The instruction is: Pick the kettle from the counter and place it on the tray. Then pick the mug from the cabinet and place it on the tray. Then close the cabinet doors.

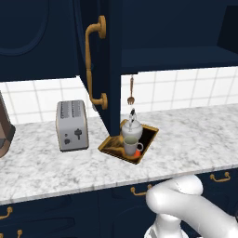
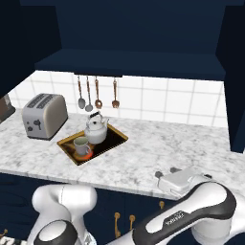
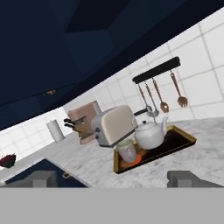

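Note:
The kettle stands upright on the tray, which lies on the counter. The mug stands on the tray too, in front of the kettle by the orange-red spot. Above them the cabinet is open, its shelf bare. One cabinet door swings out on the left and the other on the right. My gripper is open and holds nothing, low over the counter's front edge, right of the tray.
A silver toaster stands left of the tray. Utensils hang on the tiled wall behind it. Farther left are a brown appliance and a paper roll. Navy drawers run below the counter.

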Motion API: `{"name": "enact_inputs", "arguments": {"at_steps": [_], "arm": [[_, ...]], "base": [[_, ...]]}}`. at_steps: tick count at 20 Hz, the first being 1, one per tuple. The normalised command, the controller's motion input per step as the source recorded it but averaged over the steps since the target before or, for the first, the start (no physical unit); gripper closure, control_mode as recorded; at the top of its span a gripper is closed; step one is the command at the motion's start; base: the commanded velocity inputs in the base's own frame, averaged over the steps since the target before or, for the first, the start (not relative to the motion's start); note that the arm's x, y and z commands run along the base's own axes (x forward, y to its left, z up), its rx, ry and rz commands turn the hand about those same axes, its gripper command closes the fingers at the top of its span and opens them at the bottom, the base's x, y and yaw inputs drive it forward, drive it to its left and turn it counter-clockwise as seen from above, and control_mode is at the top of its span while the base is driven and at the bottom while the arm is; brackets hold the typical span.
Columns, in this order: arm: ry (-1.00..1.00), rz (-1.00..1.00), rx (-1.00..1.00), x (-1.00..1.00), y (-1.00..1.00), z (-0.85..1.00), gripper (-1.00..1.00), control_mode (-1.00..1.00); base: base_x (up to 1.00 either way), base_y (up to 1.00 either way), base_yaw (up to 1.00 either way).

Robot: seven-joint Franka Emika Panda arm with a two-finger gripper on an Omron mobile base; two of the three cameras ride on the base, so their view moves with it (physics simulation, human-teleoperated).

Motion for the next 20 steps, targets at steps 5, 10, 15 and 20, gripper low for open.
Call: {"name": "enact_inputs", "arguments": {"at_steps": [5,10,15,20], "arm": [[0.0,0.0,0.0,-0.03,0.0,0.0,-1.0,-1.0],[-0.06,0.0,0.0,-0.13,-0.15,0.01,1.0,-1.0],[-0.01,0.0,0.06,-0.03,-0.45,0.15,1.0,-1.0],[0.0,0.0,0.19,0.0,-0.62,0.36,1.0,-1.0]], "base": [[0.0,0.0,0.0],[0.0,0.0,0.0],[0.0,0.0,0.0],[0.0,0.0,0.0]]}}
